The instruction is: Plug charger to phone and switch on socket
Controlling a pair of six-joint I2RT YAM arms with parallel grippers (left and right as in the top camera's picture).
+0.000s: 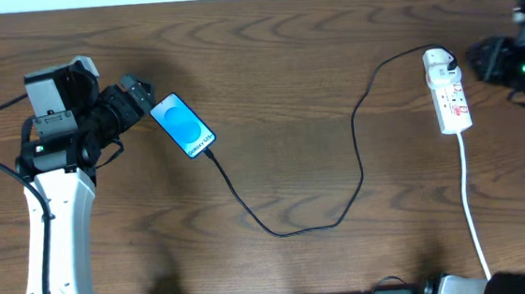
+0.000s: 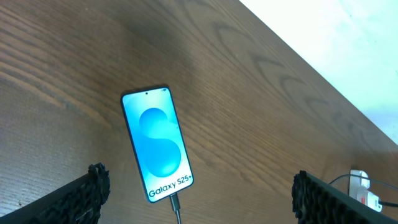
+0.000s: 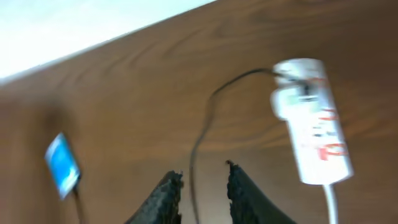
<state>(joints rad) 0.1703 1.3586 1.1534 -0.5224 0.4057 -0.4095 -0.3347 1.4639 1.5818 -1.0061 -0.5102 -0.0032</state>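
Note:
The phone (image 1: 184,125) lies face up on the wooden table, its screen blue, and it also shows in the left wrist view (image 2: 155,144). The black charger cable (image 1: 278,230) has its small plug (image 2: 176,204) seated at the phone's bottom edge. From there it loops across the table to a white adapter at the far end of the socket strip (image 1: 449,90). The strip also shows blurred in the right wrist view (image 3: 311,118). My left gripper (image 2: 199,190) is wide open and empty, just left of the phone (image 1: 136,91). My right gripper (image 3: 202,180) hovers right of the strip, jaws slightly apart and empty.
The strip's white cord (image 1: 474,215) runs toward the table's front edge at the right. The table's far edge meets a white surface (image 2: 348,43). The strip shows small at the lower right of the left wrist view (image 2: 362,188).

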